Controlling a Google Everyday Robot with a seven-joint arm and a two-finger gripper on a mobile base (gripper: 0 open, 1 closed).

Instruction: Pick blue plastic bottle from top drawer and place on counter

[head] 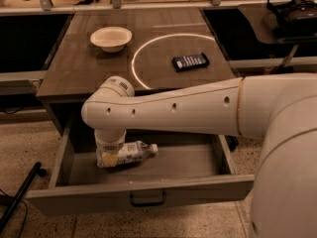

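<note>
The top drawer (148,192) is pulled open below the counter (74,68). The blue plastic bottle (134,151) lies on its side on the drawer floor at the left, white cap pointing right. My arm reaches down into the drawer from the right. My gripper (109,156) is at the bottle's left end, at the bottle's base. The arm's wrist covers the gripper.
On the counter stand a white bowl (111,37) at the back left and a flat dark blue packet (190,61) inside the white arc line (138,58). Dark side shelves flank the counter. A headset (294,9) lies at the back right. A black pole (20,195) leans at the left on the floor.
</note>
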